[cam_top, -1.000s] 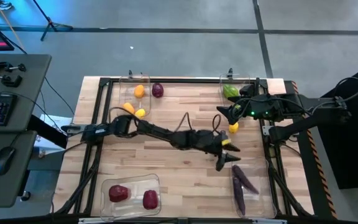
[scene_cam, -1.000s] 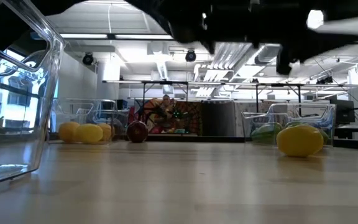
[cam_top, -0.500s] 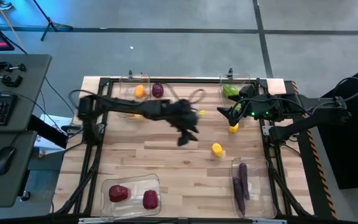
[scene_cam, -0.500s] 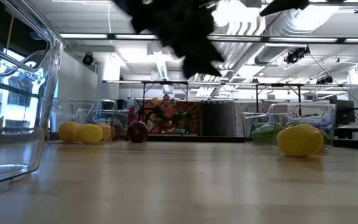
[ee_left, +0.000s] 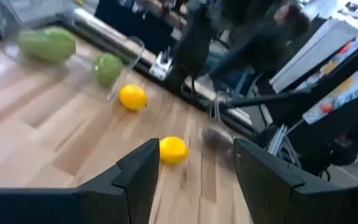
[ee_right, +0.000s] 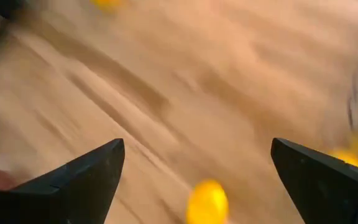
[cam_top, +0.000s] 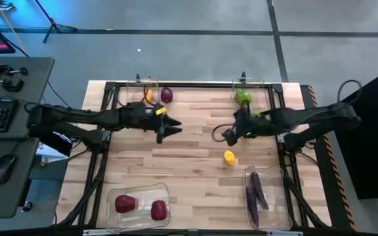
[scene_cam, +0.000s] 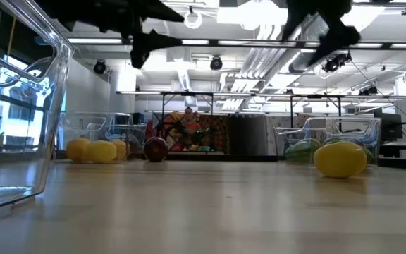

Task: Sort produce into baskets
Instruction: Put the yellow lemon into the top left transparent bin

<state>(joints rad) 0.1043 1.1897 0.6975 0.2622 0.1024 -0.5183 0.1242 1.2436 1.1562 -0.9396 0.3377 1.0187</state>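
Observation:
My left gripper (cam_top: 166, 128) is open and empty above the table, near the far-left clear bin (cam_top: 131, 88), which holds orange and yellow pieces (scene_cam: 94, 149). My right gripper (cam_top: 229, 135) is open and empty above the table, just near of the far-right bin (cam_top: 260, 85) with green pieces (cam_top: 243, 97). One yellow piece (cam_top: 229, 157) lies on the table a little nearer than the right gripper. A second yellow piece (ee_left: 133, 98) lies farther back; the right arm hides it in the high view. A dark red piece (cam_top: 167, 96) lies on the table beside the far-left bin.
The near-left bin (cam_top: 113, 196) holds two dark red lumps (cam_top: 125, 204). The near-right bin (cam_top: 277, 196) holds long dark purple pieces (cam_top: 254, 193). Bare wood lies in the table's middle. A desk with a keyboard stands off the table's left side.
My left gripper has swung from beside the near-right bin across the table toward the far-left bin, staying above the table. My right gripper has come a little toward the near edge and the left, away from the far-right bin.

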